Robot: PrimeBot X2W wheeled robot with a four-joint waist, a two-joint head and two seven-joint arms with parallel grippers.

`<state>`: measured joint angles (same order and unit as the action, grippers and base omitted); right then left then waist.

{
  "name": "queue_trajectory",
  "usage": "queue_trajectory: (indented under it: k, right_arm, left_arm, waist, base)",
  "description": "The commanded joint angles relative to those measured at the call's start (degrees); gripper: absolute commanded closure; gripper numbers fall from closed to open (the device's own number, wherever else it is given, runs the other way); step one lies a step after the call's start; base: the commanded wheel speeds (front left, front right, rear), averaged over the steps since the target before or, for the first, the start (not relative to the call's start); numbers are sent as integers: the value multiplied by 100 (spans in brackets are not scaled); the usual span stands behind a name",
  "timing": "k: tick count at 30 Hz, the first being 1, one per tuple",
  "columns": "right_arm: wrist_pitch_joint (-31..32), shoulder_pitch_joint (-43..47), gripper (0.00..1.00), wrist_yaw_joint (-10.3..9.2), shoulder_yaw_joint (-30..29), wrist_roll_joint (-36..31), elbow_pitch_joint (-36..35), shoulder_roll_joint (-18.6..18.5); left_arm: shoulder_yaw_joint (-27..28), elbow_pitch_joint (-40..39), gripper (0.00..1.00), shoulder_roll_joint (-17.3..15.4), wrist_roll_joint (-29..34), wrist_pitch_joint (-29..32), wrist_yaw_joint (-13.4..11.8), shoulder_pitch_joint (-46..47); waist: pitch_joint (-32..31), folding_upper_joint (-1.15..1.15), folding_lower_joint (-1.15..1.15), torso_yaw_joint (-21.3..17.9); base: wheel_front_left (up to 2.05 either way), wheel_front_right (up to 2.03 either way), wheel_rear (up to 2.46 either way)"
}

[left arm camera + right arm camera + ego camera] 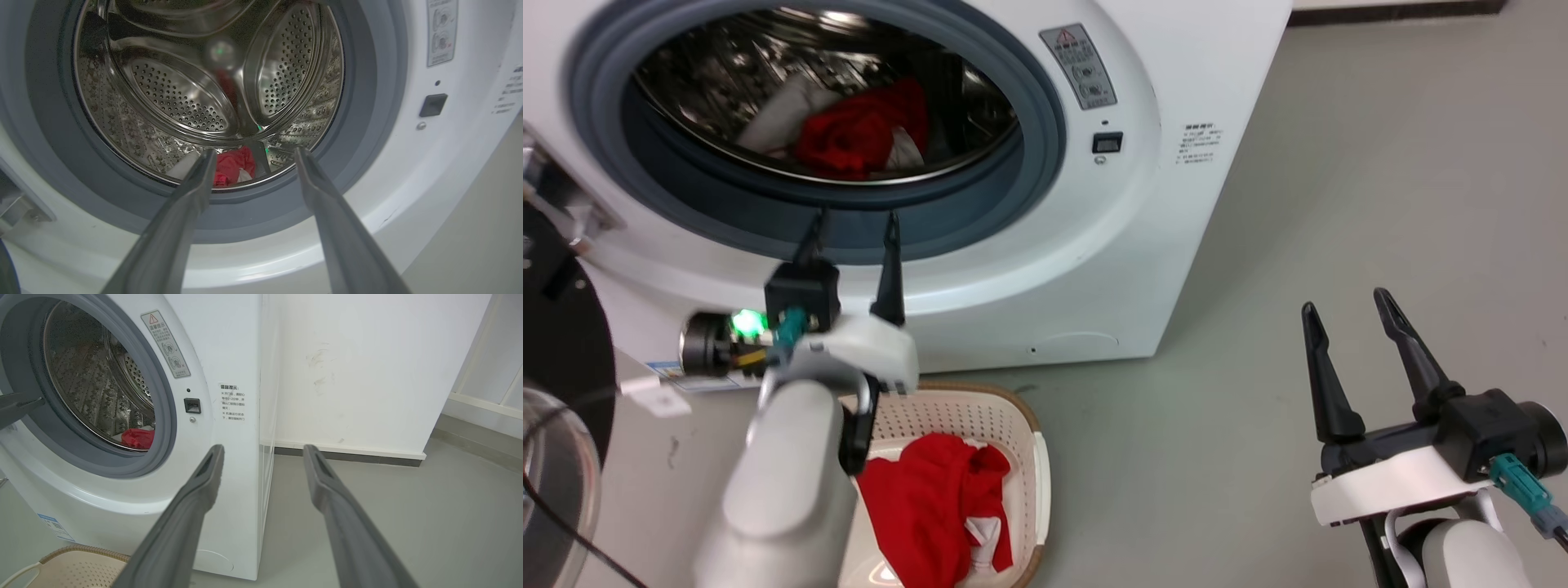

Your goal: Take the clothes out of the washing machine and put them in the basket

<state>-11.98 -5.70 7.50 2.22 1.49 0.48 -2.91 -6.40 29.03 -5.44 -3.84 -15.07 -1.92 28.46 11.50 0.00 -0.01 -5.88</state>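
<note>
Clothes: two red pieces are showing. The first red garment (849,135) is lying low in the drum (711,73) with white cloth beside it. The second red garment (923,498) is lying crumpled in the basket, a white patch showing at its lower edge.
Washing machine (1160,245): one, standing on the grey floor (1339,163) with its round mouth gaping.
Door (556,482): one, swinging wide at the machine's left, its glass showing in the head view's lower left corner.
Basket (1023,415): one, sitting on the floor just in front of the machine, below the mouth.
Left gripper (855,216): its fingers are spreading wide and gripping nothing, with the tips hanging before the lower part of the grey rubber ring (1029,155).
Right gripper (1344,300): its fingers are also spreading wide and carrying nothing, hovering over bare floor well apart from the machine.
In the way: the ring's lower lip is lying between the left fingertips and the first red garment. The pale left forearm (784,474) is covering the basket's left side in the head view.
Around: a warning sticker (1078,65) is sitting right of the mouth, and a white wall (367,355) is standing beside the machine.
</note>
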Motion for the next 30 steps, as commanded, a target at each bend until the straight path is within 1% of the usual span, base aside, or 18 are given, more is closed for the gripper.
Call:
queue_trajectory:
  k: [1,4,6,8,12,13,16,21,26,30]
  right_arm:
    - [-4,-84,0,-3,47,49,-44,6]
    - [-54,-198,0,-3,136,137,-40,5]
    - [-76,-323,0,-2,281,186,-36,8]
    - [-130,-452,0,-3,375,237,28,8]
    - [-241,-790,0,-2,589,428,136,9]
    - [-260,-865,0,-2,623,487,179,10]
    - [-305,-1106,0,-3,775,696,274,10]
    - [-327,-1470,0,-2,1004,1060,293,12]
    - [-325,-1618,0,-2,1159,1339,282,13]
    - [-325,-1687,0,-3,1256,1509,305,13]
  left_arm:
    - [3,175,0,-90,47,-15,23,276]
    - [-20,739,0,-229,128,35,41,897]
    - [16,1070,0,-428,174,140,60,1374]
    - [-5,1400,0,-541,238,277,57,1783]
    - [-35,1953,0,-982,361,688,136,2716]
    - [-81,2070,0,-1041,419,798,142,2886]
    - [-204,2315,0,-1375,612,1271,222,3525]
    - [-370,2649,0,-1948,858,2186,458,4531]
    - [-530,2857,0,-2414,1055,3089,638,5280]
    - [-583,2932,0,-2695,1138,3851,692,5670]
  waist:
    - [215,0,1,-124]
    - [490,0,1,-274]
    - [802,0,1,-446]
    - [1063,0,1,-592]
    - [1649,0,1,-927]
    - [1765,0,1,-997]
    - [2201,0,1,-1256]
    - [2818,0,1,-1651]
    - [3200,0,1,-1984]
    - [3393,0,1,-2155]
  base:
    - [0,0,0]
    - [0,0,0]
    - [0,0,0]
    - [0,0,0]
    - [0,0,0]
    - [0,0,0]
    - [0,0,0]
    - [0,0,0]
    - [0,0,0]
    - [0,0,0]
